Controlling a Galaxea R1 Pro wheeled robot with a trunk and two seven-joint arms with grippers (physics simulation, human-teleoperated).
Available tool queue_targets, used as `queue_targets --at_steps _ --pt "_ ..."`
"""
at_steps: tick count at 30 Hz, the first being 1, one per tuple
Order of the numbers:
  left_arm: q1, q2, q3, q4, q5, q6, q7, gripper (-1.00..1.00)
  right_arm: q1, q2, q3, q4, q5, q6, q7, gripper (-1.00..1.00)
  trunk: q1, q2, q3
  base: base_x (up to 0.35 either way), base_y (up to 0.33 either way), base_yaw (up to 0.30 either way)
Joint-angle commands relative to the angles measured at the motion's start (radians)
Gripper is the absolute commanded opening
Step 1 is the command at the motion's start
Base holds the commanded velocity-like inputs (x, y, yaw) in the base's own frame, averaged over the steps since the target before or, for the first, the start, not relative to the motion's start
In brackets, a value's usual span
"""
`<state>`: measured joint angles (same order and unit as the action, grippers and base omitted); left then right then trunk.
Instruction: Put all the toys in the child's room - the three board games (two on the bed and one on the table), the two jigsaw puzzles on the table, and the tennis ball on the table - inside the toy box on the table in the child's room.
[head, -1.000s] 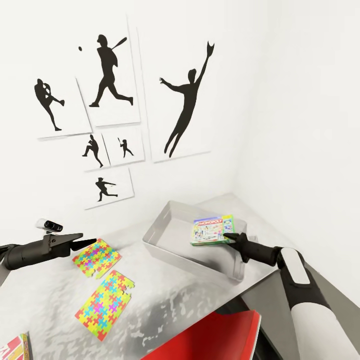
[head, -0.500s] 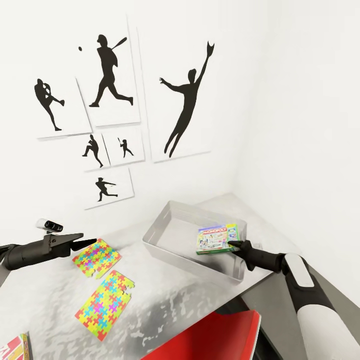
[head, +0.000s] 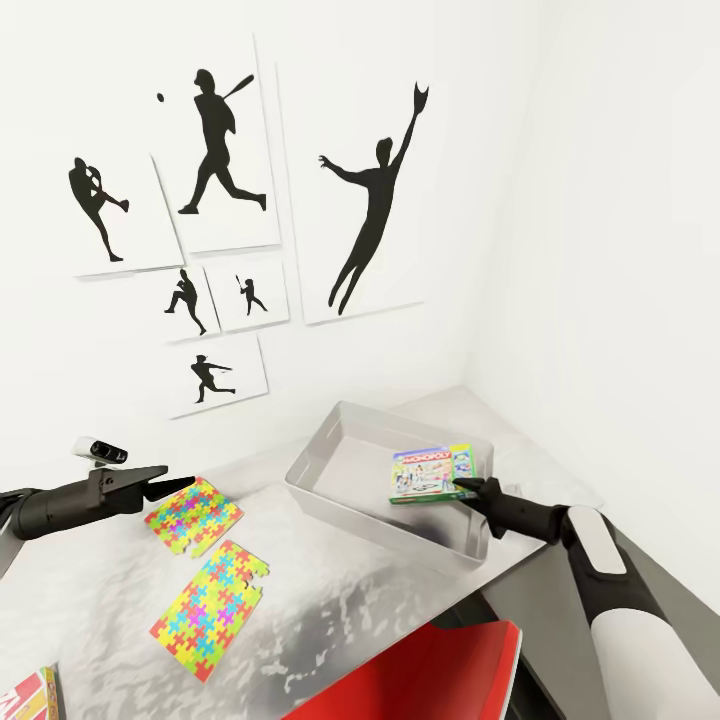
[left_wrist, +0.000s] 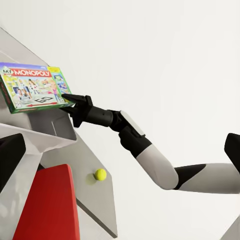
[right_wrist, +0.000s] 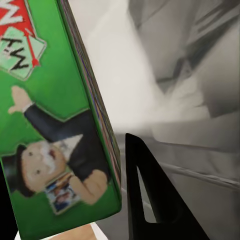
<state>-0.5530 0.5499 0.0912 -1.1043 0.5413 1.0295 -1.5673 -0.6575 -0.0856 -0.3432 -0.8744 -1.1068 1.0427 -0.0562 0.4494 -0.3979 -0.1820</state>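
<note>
While my right gripper pinches the board game by its corner over the toy box, it looks stiff and light.

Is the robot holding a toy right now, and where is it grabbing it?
Yes. The right gripper pinches the green Monopoly board game by its near edge corner, above the toy box. The left gripper holds nothing.

Six black sports-silhouette prints are hanging on the white wall. A small webcam is sitting near the wall, and a red chair is standing below.
</note>
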Motion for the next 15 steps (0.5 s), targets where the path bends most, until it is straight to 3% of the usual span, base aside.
queue_targets --at_steps 1,15 --pt "-0.001 0.001 -0.001 0.0 0.0 0.011 -0.004 1.0 -0.001 -0.001 -0.002 -0.001 -0.007 0.005 -0.006 -1.0 0.001 -0.002 -0.002 0.0 0.0 0.0" --pt "-0.001 0.0 -0.001 0.0 -0.001 0.011 -0.004 1.0 -0.001 -0.01 -0.003 -0.008 -0.006 0.005 -0.007 -1.0 0.001 -0.002 -0.002 0.0 0.0 0.0"
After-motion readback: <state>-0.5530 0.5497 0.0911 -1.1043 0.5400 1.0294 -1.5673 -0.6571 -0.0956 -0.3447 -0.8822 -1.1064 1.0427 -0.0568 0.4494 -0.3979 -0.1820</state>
